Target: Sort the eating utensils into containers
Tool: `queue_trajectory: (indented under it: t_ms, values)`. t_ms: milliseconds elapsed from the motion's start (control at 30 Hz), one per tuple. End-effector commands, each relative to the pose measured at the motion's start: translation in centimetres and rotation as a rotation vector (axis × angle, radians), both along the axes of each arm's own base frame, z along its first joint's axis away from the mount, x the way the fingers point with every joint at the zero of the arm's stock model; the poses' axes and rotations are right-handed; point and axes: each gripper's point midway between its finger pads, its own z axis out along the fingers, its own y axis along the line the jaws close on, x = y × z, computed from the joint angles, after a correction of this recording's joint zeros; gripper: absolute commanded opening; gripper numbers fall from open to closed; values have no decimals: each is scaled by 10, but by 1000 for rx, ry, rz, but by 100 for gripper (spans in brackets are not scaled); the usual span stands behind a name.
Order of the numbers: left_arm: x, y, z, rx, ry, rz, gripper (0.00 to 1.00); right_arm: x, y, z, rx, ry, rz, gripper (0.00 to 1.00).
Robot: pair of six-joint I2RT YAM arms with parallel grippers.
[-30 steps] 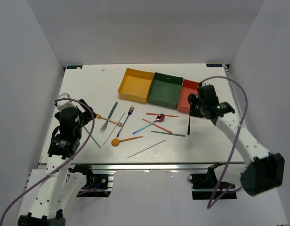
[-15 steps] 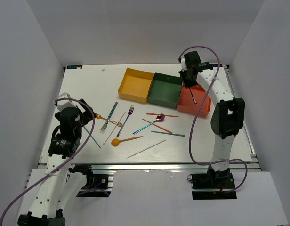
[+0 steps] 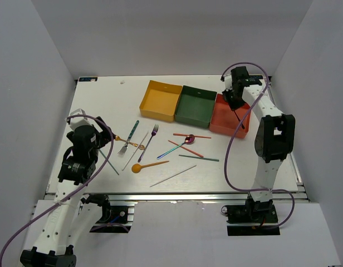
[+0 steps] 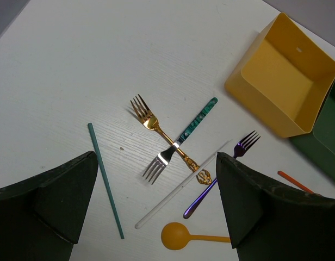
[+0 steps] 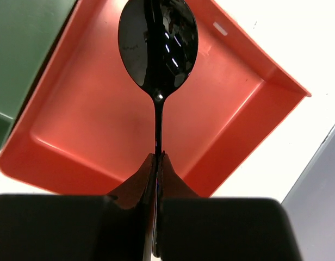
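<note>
My right gripper [image 3: 234, 100] is shut on the handle of a black spoon [image 3: 240, 119] and holds it above the red-orange tray [image 3: 223, 123]. In the right wrist view the gripper [image 5: 158, 157] pinches the handle, and the spoon bowl [image 5: 158, 46] hangs over the tray floor [image 5: 102, 125]. My left gripper [image 3: 100, 142] is open and empty above the left utensils. Its wrist view shows the gripper [image 4: 156, 212] over a gold fork [image 4: 148, 118], a green-handled silver fork [image 4: 178, 142], a purple fork [image 4: 233, 160], an orange spoon [image 4: 175, 236], a pale chopstick [image 4: 178, 187] and a teal chopstick [image 4: 105, 182].
The yellow tray [image 3: 160, 100] and dark green tray [image 3: 195, 105] stand left of the red-orange one. Mid-table lie an iridescent pink spoon [image 3: 180, 146], red chopsticks [image 3: 191, 136], a green chopstick [image 3: 198, 158] and another pale chopstick [image 3: 172, 176].
My right arm carried the black spoon, already held in the air, over the red-orange tray. The left arm has barely moved.
</note>
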Motion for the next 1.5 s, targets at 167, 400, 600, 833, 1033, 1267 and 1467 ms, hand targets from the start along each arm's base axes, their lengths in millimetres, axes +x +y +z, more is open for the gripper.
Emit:
queue_trajectory:
  t_ms: [167, 400, 600, 833, 1033, 1267, 1467]
  values:
    - [1, 1, 1, 8, 1, 4, 98, 17, -2, 15, 18, -96, -12, 26]
    - [0, 0, 1, 6, -5, -3, 98, 29, -6, 35, 6, -152, -49, 89]
    - [2, -2, 0, 7, 2, -13, 98, 16, 34, 99, 150, -291, -155, 89]
    - [3, -3, -2, 10, 9, -17, 98, -57, 110, 136, 307, -501, -236, 89]
    - [15, -46, -6, -36, 18, -253, 98, -96, 142, 95, 520, -336, -283, 89]
    - [41, -166, -22, 114, 194, -537, 97, -149, 82, 102, 499, -422, -413, 89]
    - [55, -257, -86, 249, 394, -787, 87, -188, 50, 121, 460, -454, -393, 88]
